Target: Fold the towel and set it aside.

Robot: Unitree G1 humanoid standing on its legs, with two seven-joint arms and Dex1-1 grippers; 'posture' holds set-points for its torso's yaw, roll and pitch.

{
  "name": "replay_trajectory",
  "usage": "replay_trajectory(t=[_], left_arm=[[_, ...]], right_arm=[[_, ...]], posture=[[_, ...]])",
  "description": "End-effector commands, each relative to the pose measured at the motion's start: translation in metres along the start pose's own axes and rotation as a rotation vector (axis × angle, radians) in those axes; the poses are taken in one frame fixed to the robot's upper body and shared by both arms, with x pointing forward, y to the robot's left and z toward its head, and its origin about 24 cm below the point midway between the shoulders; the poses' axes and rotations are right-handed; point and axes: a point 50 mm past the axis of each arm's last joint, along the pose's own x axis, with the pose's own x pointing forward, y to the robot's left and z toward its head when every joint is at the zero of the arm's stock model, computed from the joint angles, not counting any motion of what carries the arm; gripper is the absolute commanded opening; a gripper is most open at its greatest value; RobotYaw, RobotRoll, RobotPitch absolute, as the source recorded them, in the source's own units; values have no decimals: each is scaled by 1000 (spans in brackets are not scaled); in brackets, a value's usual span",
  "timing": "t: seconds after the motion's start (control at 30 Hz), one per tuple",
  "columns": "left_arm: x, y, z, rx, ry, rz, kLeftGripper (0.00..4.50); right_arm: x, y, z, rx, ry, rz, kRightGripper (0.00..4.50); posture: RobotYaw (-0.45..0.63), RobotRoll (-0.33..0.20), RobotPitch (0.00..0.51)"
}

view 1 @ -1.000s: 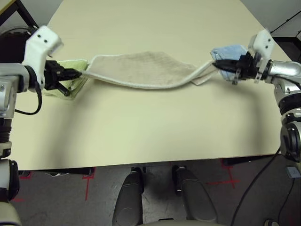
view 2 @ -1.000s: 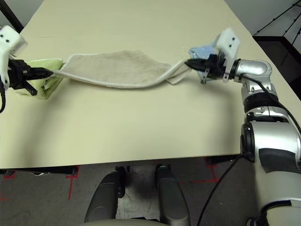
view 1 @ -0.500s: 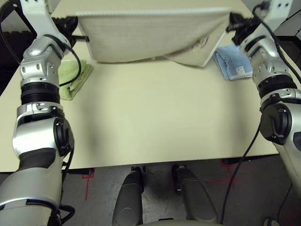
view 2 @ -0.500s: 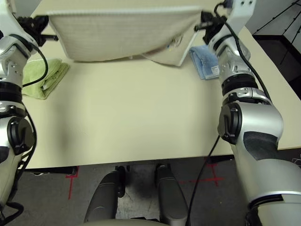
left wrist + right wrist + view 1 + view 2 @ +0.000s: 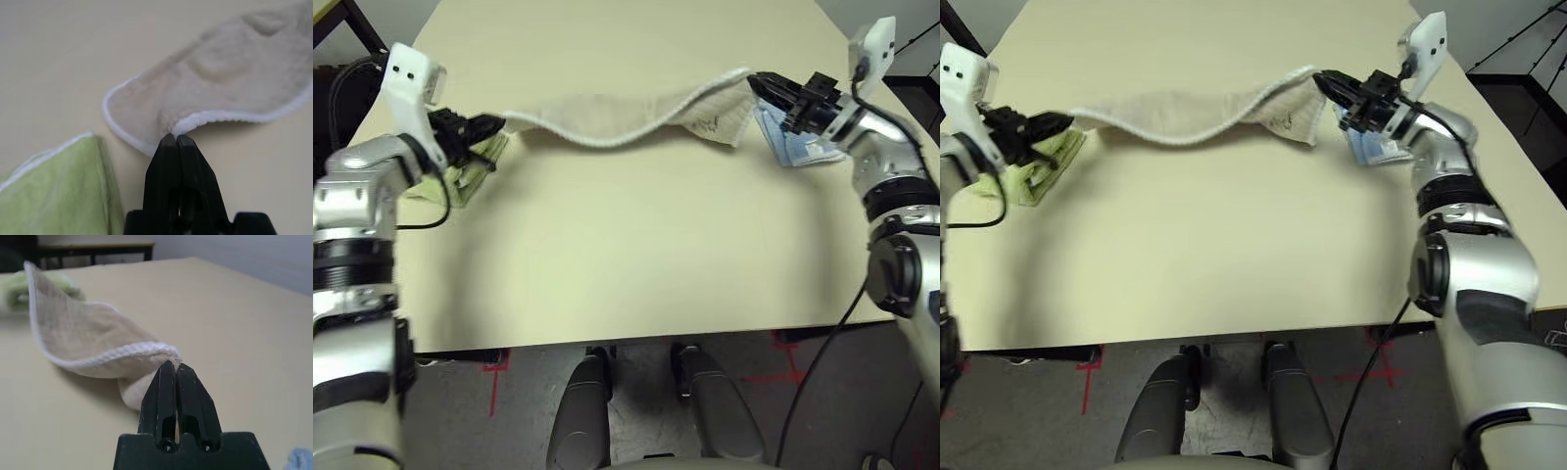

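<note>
The beige towel with white stitched edging stretches in a sagging band across the far part of the table, low over its top. My left gripper is shut on its left end, seen close up on the towel's edge in the left wrist view. My right gripper is shut on the right end, where a flap with a small dark logo hangs down. In the right wrist view the black fingers pinch the white-edged towel corner.
A light green folded towel lies under my left gripper at the table's left. A light blue folded towel lies below my right gripper at the right. The cream table reaches toward me with bare surface.
Half a second ago both grippers held the towel high and spread flat; now both arms have come down and the towel sags low over the table between them.
</note>
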Motion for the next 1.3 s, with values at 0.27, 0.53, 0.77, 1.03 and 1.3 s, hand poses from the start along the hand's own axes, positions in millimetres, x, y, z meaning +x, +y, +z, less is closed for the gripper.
replay_trajectory(t=[0.27, 0.53, 0.77, 1.03, 1.3], left_arm=[[-19, -11, -24, -27, 327, -260, 34], [-38, -11, -50, 76, 596, -427, 34], [-52, -4, -58, 184, 720, -493, 34], [-55, -4, -52, 247, 752, -582, 34], [-52, 12, -54, 295, 791, -549, 34]], right_arm=[[-36, 11, -21, -39, 352, 297, 0], [-45, 25, -39, -169, 548, 499, 0], [-50, 29, -42, -187, 674, 591, 0], [-38, 38, -30, -176, 620, 669, 0], [-40, 47, -22, -128, 642, 748, 0]], posture=[[12, 0, 208], [7, 0, 210], [12, 0, 210], [9, 0, 211], [9, 0, 214]])
